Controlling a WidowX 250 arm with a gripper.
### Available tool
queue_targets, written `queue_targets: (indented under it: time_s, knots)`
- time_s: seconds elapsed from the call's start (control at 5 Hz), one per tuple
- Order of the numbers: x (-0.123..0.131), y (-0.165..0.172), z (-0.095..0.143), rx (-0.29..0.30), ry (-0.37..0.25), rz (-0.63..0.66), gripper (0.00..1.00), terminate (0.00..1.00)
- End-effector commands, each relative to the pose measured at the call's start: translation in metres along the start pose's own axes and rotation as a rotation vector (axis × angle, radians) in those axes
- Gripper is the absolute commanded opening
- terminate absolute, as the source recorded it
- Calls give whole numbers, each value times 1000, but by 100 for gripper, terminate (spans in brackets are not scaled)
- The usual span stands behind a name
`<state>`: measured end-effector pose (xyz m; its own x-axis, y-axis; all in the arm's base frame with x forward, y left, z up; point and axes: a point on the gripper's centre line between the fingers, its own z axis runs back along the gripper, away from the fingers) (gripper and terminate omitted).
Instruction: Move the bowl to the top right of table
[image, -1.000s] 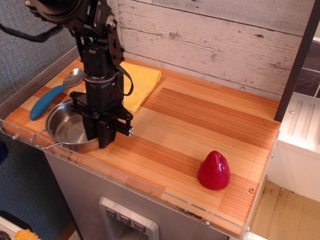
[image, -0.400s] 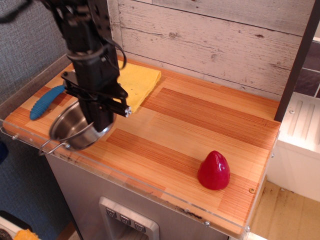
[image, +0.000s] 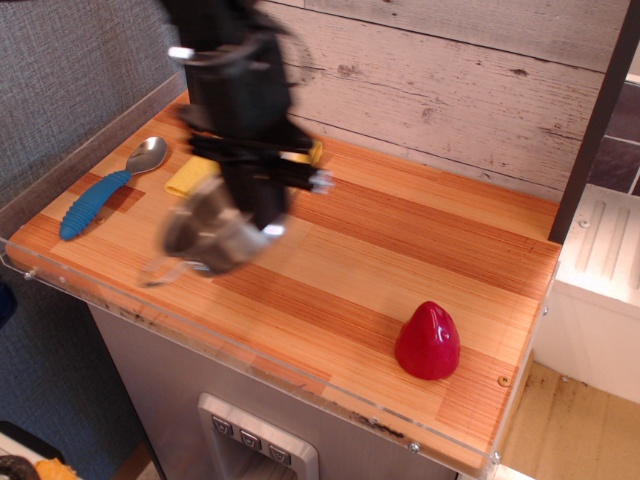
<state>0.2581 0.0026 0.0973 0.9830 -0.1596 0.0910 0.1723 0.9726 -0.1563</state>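
Note:
The bowl (image: 205, 238), a shiny steel pot with wire loop handles, hangs tilted and motion-blurred in the air above the front left part of the wooden table (image: 400, 240). My gripper (image: 252, 212) is shut on the bowl's right rim and holds it clear of the wood. The black arm rises from the gripper toward the top of the view and hides much of the yellow cloth. One wire handle (image: 165, 270) droops at the bowl's lower left.
A blue-handled metal spoon (image: 105, 186) lies at the table's left edge. A yellow cloth (image: 190, 176) lies behind the arm. A red cone (image: 428, 340) stands at the front right. A clear acrylic rim (image: 300, 375) runs along the table's front edge. Whitewashed planks (image: 450, 80) back the table.
The gripper has lifted the bowl off the table's front left corner and carried it up and to the right. The spoon's bowl is now uncovered.

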Motion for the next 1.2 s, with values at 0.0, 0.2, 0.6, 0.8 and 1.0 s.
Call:
queue_targets:
  time_s: [0.0,0.2,0.6,0.8,1.0]
  knots:
    - [69,-39,-18,-12,-67,-75,0,0]
    - [94,-51,-35,-23,-56,-85,0,0]
    - [111,-55,-54,-20,-25,-108,0,0]
    - [105,-56,-57,-2,-9,-144,100,0]
    - [100,-63,-50,-23,-10,-203,100,0]
